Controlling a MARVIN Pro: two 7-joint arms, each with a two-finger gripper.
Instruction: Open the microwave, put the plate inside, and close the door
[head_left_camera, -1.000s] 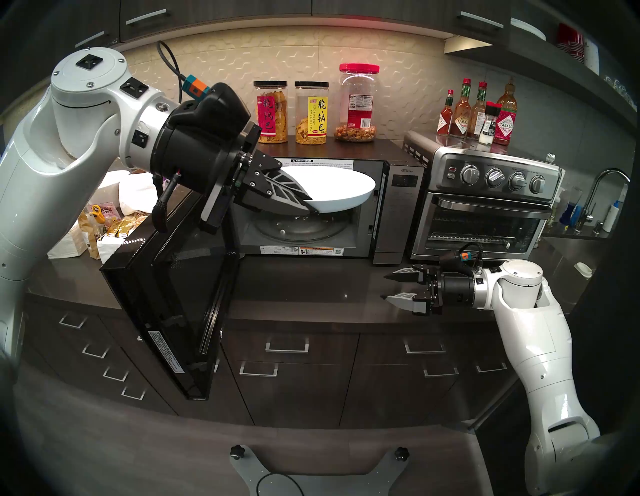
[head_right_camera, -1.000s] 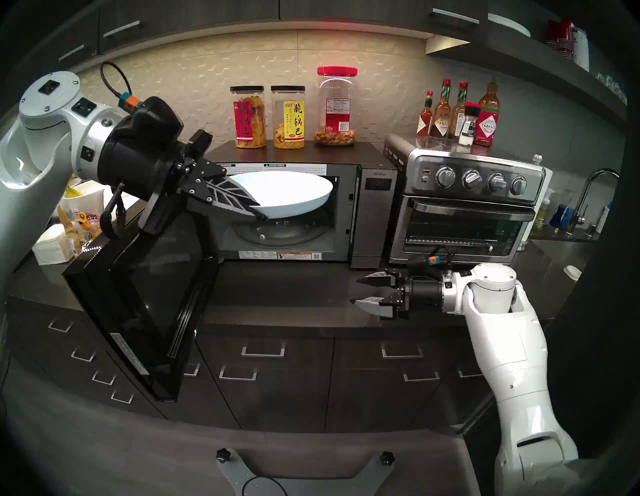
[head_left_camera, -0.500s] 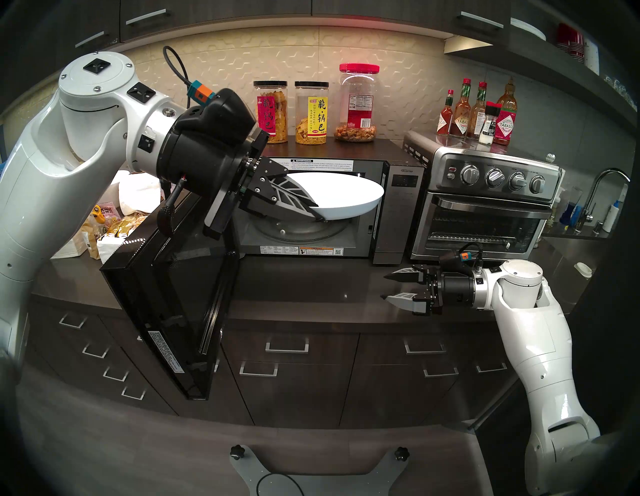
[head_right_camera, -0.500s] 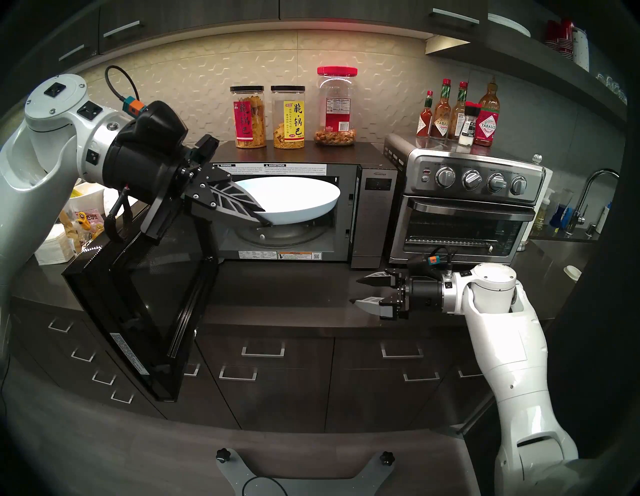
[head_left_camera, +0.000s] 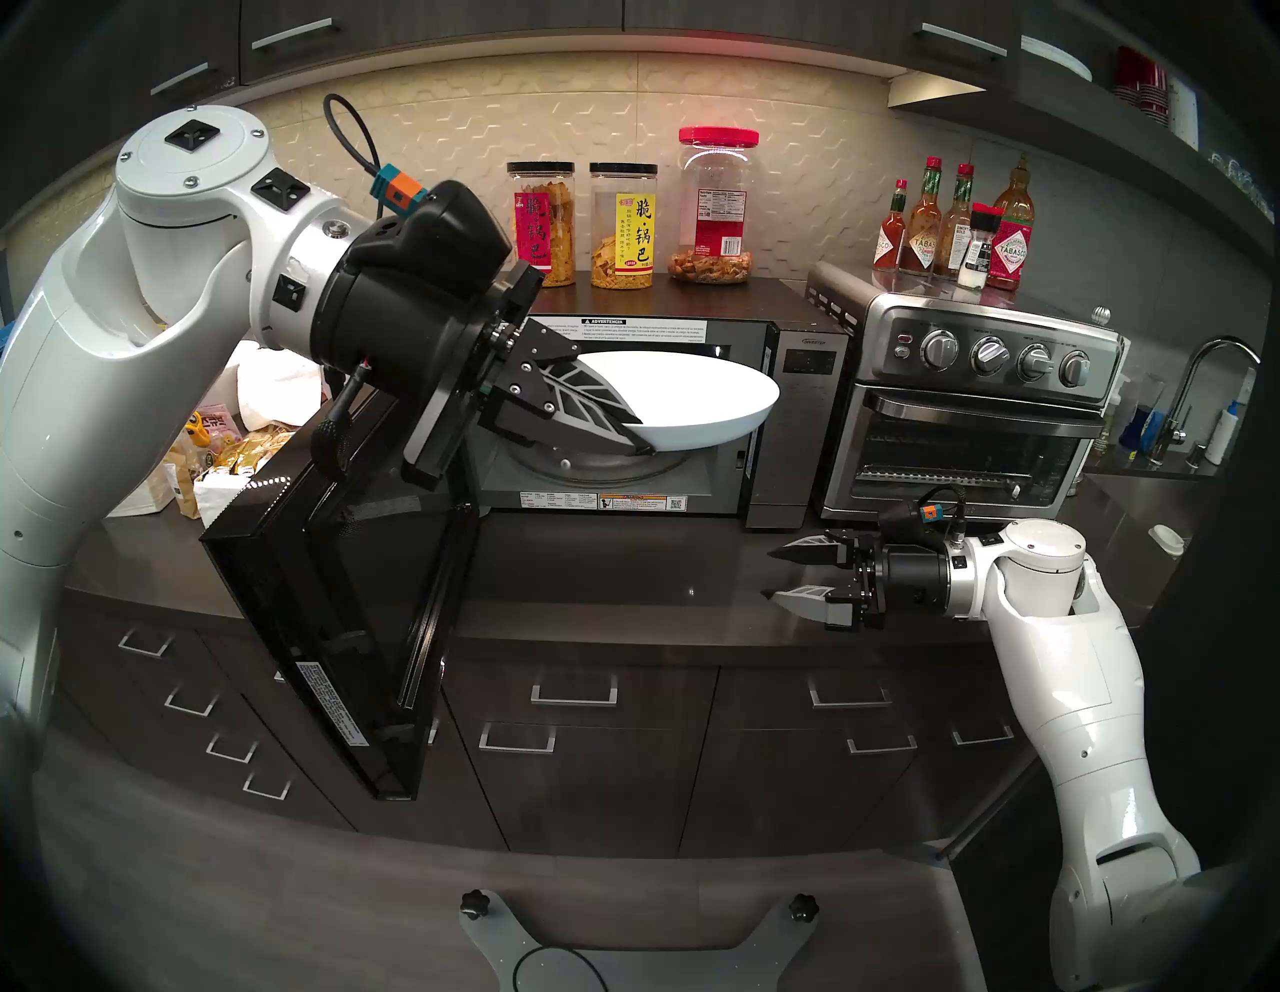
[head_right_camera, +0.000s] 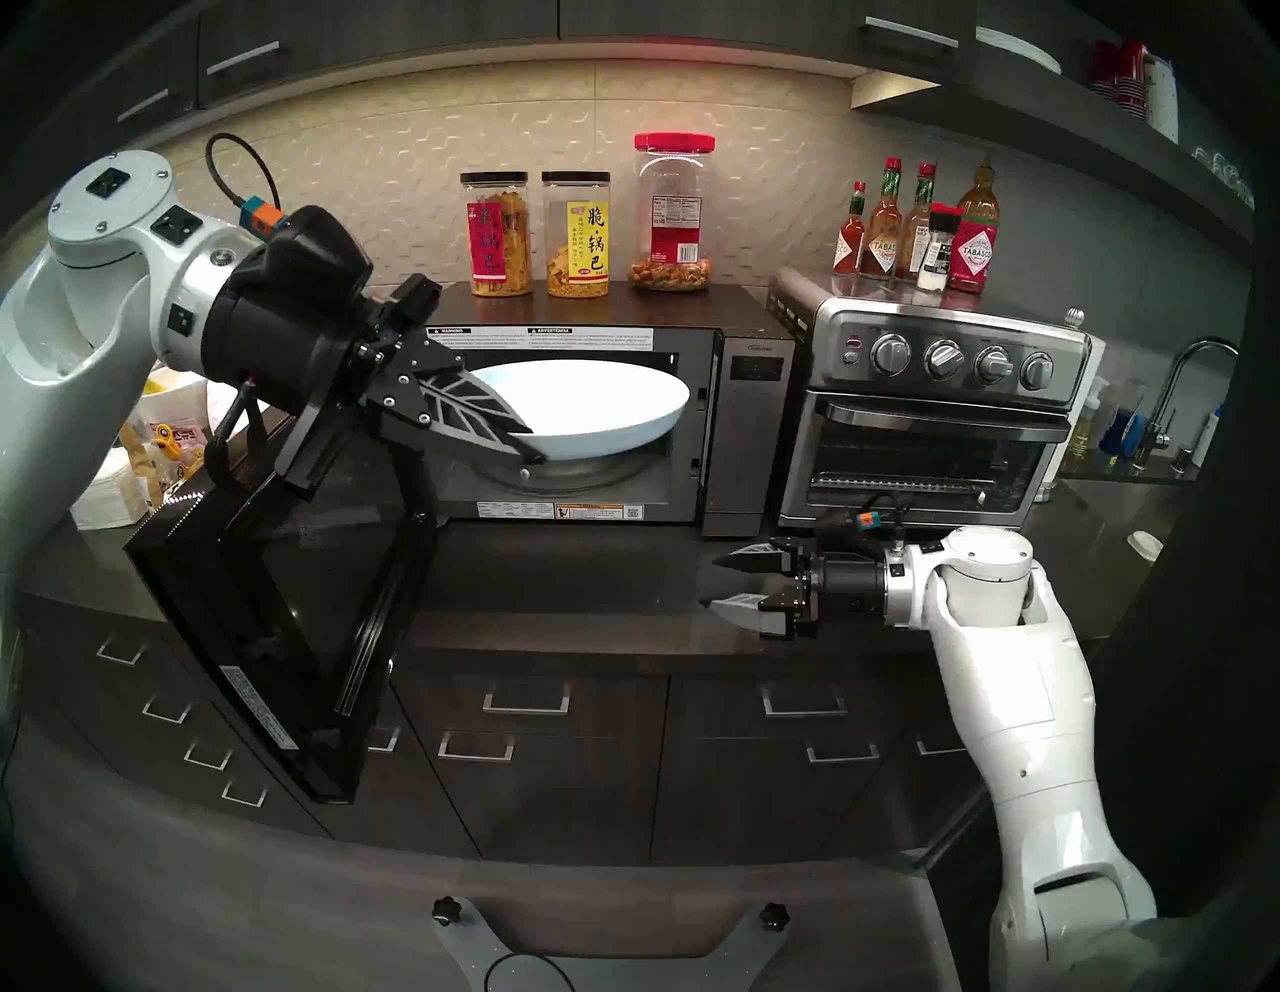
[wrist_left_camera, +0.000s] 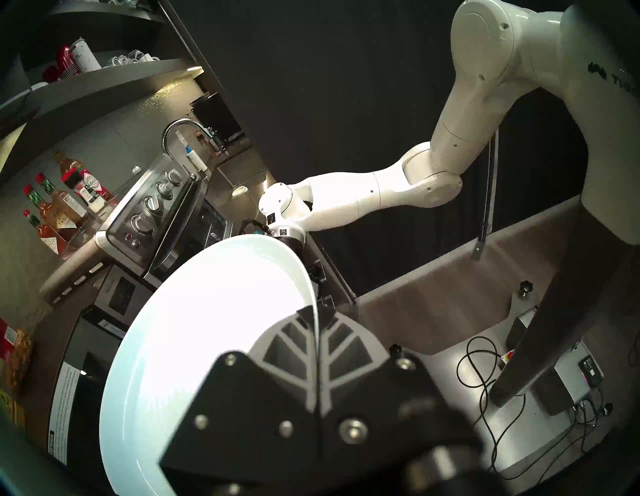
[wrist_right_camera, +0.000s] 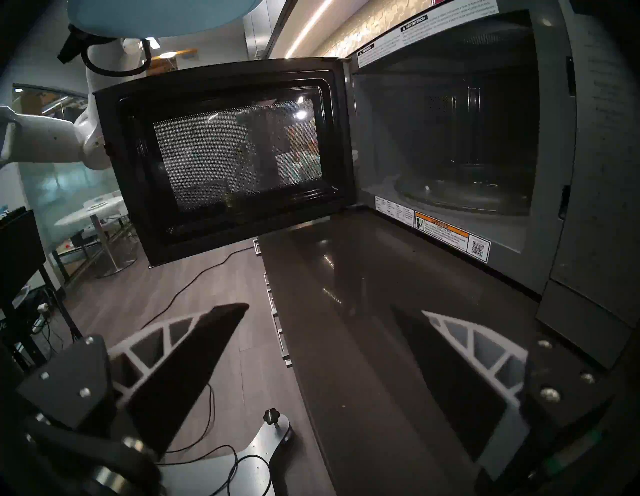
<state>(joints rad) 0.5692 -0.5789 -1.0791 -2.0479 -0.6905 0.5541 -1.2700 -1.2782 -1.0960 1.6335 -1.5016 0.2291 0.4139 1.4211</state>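
Head stereo left view: left hand (head_left_camera: 641, 435) clamped on the rim of the plate (head_left_camera: 699, 402), held tilted at the mouth of the microwave (head_left_camera: 796, 415), centre of frame.
Risks, as judged: the plate's far edge may strike the right side of the opening, or slip from the edge grip. The door (head_left_camera: 332, 609) stands open, lower left. The right hand (head_left_camera: 769, 575) is spread, empty, above the tabletop (head_left_camera: 623, 575). Count: one plate, one microwave, three jars (head_left_camera: 623, 225), four sauce bottles (head_left_camera: 959, 225) plus a shaker.

Under-cabinet light washes the tiled wall (head_left_camera: 429, 138) brightly while the counter (head_left_camera: 623, 575) stays dim and glossy. The plate (wrist_left_camera: 207, 332) blows out white in the left wrist view. Edges curve and darken everywhere.
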